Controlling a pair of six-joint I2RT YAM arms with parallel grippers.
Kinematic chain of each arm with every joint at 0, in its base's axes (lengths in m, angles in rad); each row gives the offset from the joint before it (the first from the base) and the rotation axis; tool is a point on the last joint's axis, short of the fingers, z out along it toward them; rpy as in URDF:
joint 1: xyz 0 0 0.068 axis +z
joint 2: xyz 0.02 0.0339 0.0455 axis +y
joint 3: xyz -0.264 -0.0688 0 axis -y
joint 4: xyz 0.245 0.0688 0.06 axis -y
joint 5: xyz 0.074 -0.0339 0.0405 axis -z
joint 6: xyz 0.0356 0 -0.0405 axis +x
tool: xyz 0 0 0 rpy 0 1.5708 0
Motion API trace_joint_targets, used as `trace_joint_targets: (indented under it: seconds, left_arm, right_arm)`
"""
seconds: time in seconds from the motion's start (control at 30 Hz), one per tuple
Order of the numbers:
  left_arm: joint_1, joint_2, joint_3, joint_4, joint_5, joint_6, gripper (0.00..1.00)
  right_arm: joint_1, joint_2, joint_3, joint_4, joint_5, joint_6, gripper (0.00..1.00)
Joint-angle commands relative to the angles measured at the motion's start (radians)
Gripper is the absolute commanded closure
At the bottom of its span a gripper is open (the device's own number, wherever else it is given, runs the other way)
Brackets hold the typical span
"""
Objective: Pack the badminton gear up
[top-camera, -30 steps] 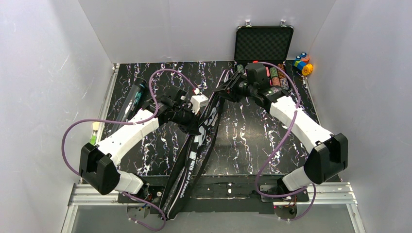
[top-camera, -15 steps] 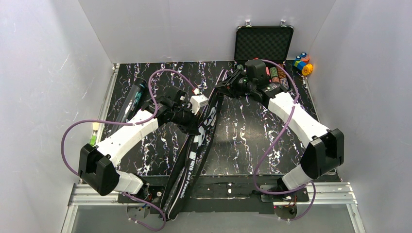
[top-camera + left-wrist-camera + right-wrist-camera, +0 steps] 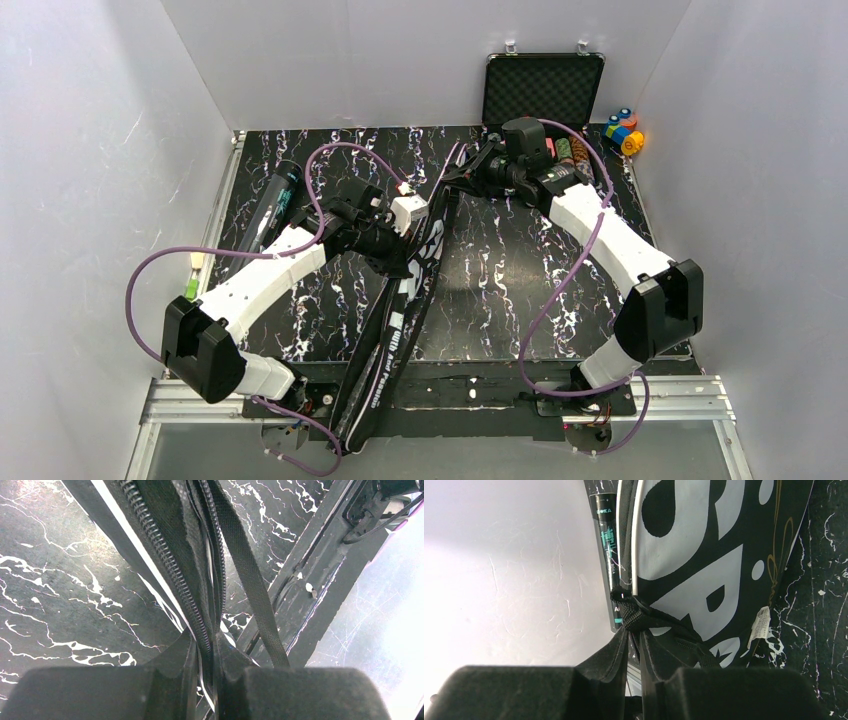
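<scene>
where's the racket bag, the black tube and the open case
racket bag [image 3: 383, 352], top view, on its narrow lower part with white lettering
black tube [image 3: 272, 205], top view, middle of its body
open case [image 3: 543, 90], top view, on the raised foam-lined lid

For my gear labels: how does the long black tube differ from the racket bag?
The tube lies free by the left edge of the table; the bag crosses the middle, pinched by the left gripper and right gripper. The tube is shorter with teal print; the bag bears white letters. Both are black.
</scene>
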Motion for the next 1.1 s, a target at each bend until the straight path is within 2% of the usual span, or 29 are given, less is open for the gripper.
trace_joint_targets:
  seconds: [0.0,0.2,0.57,1.07]
  left_arm:
    - [-0.006,-0.065,0.012,0.040,0.055,0.015,1.00]
    - [-0.007,-0.069,0.005,0.042,0.049,0.018,1.00]
    - [-0.009,-0.074,0.001,0.041,0.043,0.019,1.00]
    - [-0.008,-0.064,0.009,0.043,0.036,0.016,1.00]
  right_arm:
    - [-0.009,0.016,0.057,0.016,0.013,-0.010,0.81]
    - [-0.009,0.003,0.037,0.025,0.002,-0.010,0.99]
    - [-0.003,-0.044,-0.032,0.063,-0.039,0.008,0.99]
    - [0.123,-0.156,-0.201,0.090,-0.111,0.019,0.99]
